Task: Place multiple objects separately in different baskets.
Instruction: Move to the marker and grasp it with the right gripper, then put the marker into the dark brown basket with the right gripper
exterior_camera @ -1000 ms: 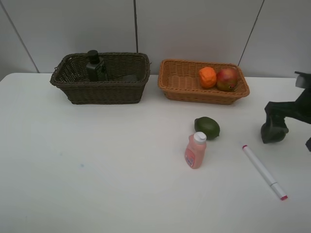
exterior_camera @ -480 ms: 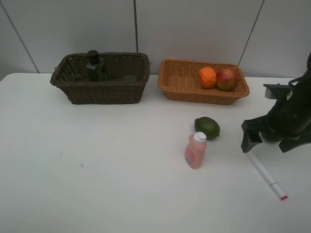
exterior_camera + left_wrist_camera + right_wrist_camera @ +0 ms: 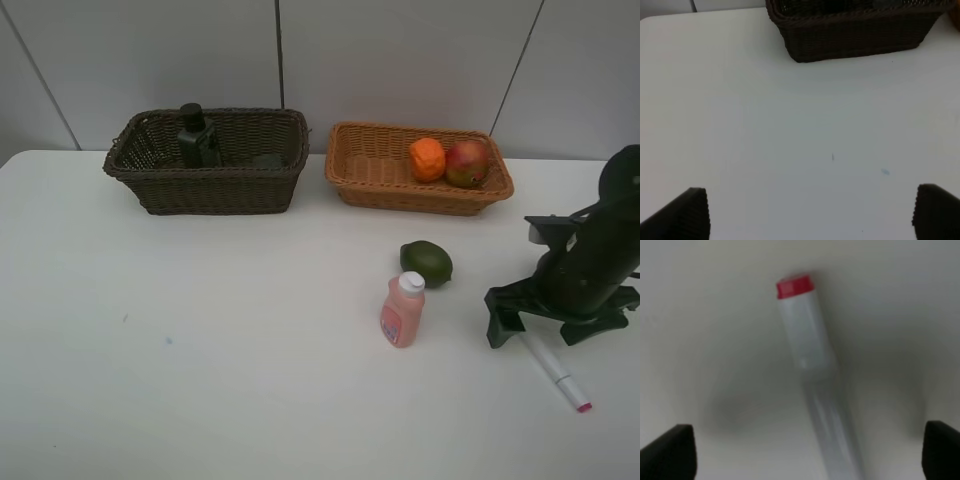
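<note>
Right gripper [image 3: 540, 335] is positioned low over the marker [image 3: 556, 372], at about 4 o'clock on the table [image 3: 200, 330]. Fingers are spread wide, one on each side of the marker's barrel; nothing is pinched. In the right wrist view the marker [image 3: 810, 355] is seen lying flat between the two fingertips [image 3: 667, 452], red cap end pointing away from the camera. Contact with the table cannot be told.

Left gripper [image 3: 810, 215] is not seen in the high view. In its wrist view, fingers are spread and nothing is held, with bare table and the dark basket [image 3: 850, 35] ahead.

Dark basket [image 3: 205, 180] is at 11 o'clock, with the pump bottle [image 3: 196, 137] upright inside. Tan basket [image 3: 400, 195] is at 1 o'clock, with the orange [image 3: 427, 159] and apple [image 3: 467, 163] touching at its right end.

Pink bottle [image 3: 402, 312] is upright near table centre. Lime [image 3: 426, 263] is just beside it, at its 1 o'clock. Both are on the table, at 9 o'clock from the right gripper.
</note>
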Motion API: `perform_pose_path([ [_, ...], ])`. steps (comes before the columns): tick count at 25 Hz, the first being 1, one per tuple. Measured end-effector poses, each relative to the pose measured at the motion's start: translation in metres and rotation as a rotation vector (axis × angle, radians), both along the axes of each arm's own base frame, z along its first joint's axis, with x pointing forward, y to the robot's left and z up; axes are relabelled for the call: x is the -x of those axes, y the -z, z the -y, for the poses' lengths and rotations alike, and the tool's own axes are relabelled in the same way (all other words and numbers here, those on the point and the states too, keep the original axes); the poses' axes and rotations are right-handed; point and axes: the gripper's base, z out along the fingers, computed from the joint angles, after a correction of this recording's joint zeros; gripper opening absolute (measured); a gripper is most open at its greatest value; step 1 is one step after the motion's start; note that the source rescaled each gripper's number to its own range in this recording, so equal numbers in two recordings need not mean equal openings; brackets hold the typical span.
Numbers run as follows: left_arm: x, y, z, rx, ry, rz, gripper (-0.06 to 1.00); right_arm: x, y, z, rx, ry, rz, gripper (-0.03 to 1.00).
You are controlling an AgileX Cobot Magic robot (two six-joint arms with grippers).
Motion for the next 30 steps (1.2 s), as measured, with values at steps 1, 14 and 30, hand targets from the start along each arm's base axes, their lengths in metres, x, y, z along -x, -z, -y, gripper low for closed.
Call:
perform_pose_path([
  [1, 0.0, 0.0, 0.0, 0.0, 0.0, 0.0, 1.0, 0.0, 0.005, 0.0, 0.003, -0.005, -0.017, 1.0],
  [14, 0.0, 0.0, 0.0, 0.0, 0.0, 0.001, 1.0, 0.0, 0.011, 0.003, 0.032, -0.049, -0.047, 0.0],
  [30, 0.0, 0.0, 0.0, 0.0, 0.0, 0.001, 1.0, -0.08, -0.118, -0.017, -0.07, -0.003, 0.313, 0.0],
])
